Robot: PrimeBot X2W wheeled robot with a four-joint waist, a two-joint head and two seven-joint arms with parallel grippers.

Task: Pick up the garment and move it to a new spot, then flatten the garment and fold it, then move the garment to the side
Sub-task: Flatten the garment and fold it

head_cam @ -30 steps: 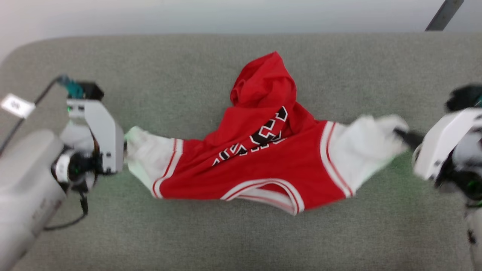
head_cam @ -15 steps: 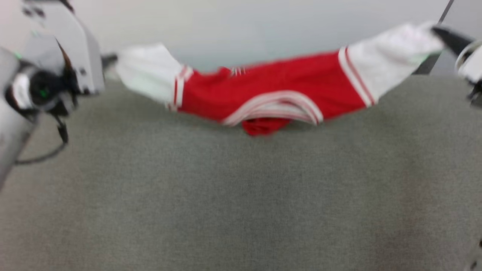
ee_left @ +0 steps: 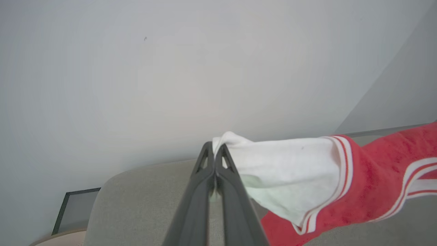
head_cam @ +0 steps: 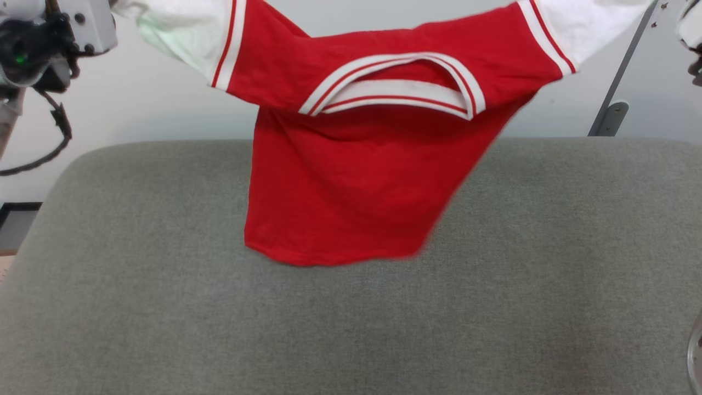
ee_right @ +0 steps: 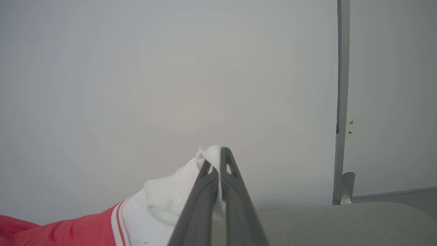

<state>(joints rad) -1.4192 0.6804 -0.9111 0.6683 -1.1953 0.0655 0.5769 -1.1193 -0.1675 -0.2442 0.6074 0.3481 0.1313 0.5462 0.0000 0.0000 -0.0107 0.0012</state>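
The garment (head_cam: 356, 186), a red shirt with white sleeves and striped trim, hangs spread in the air over the grey padded surface (head_cam: 351, 329). Its collar opening faces the head view and its hem droops toward the surface; I cannot tell if it touches. My left gripper (ee_left: 214, 148) is shut on the tip of one white sleeve (ee_left: 283, 171), raised at the upper left of the head view. My right gripper (ee_right: 215, 153) is shut on the other white sleeve (ee_right: 164, 198), raised at the upper right. The cloth sags a little between the two.
A pale wall stands right behind the padded surface. A grey metal post with a bracket (head_cam: 609, 118) rises at the back right. The surface has a rounded left corner (head_cam: 71, 164), with a dark floor panel (head_cam: 16, 225) beyond it.
Both grippers have lifted the garment off the surface by its sleeves; it went from crumpled and lying to hanging full length. The head camera has tilted up as well.
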